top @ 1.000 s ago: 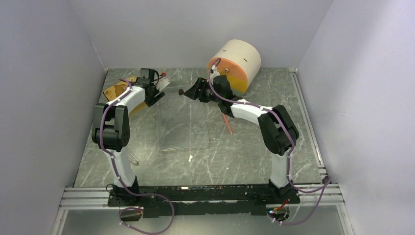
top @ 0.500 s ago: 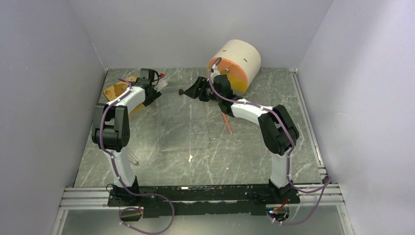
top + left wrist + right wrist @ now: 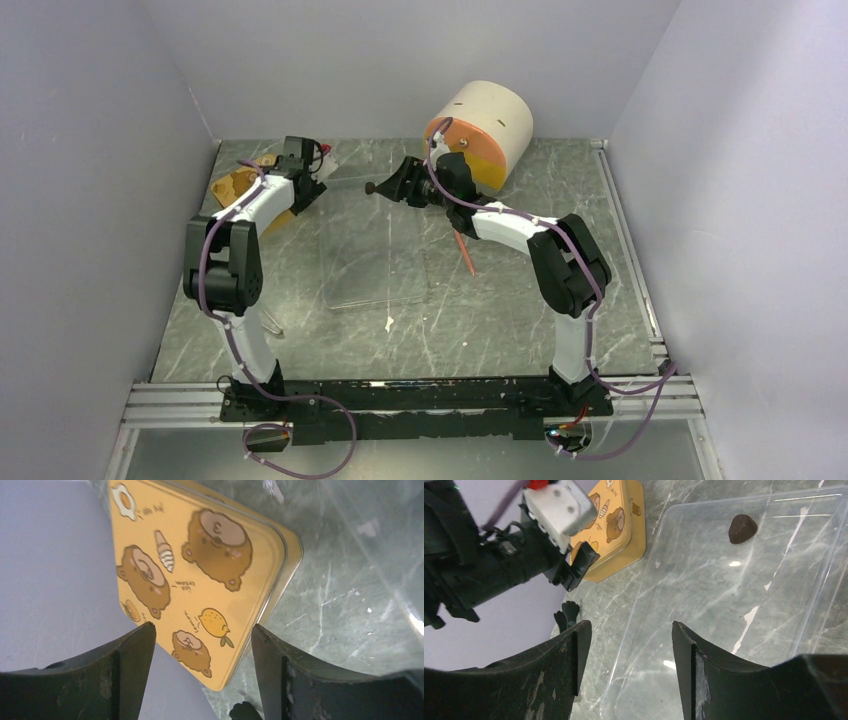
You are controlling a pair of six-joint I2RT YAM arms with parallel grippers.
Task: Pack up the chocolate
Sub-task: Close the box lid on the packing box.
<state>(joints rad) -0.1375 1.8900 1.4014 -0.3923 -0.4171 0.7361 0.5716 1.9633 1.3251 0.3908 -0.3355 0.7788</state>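
Overhead, two robot arms reach across a green marbled table [image 3: 500, 310]. The left gripper [image 3: 202, 635] hovers at the far left above a yellow tin [image 3: 200, 570] printed with cartoon bears, a lemon and an ice cream cone; its jaws stand wide apart with nothing between them. The right gripper [image 3: 630, 627] hangs above a clear tray [image 3: 724, 605] in the middle of the table, its jaws also apart and empty. One dark brown chocolate piece [image 3: 742, 528] lies on the clear tray near its edge, well ahead of the right gripper's fingers. A round cream and orange tub [image 3: 480, 130] lies tipped at the back. A thin orange-red stick [image 3: 463, 250] lies just right of the tray.
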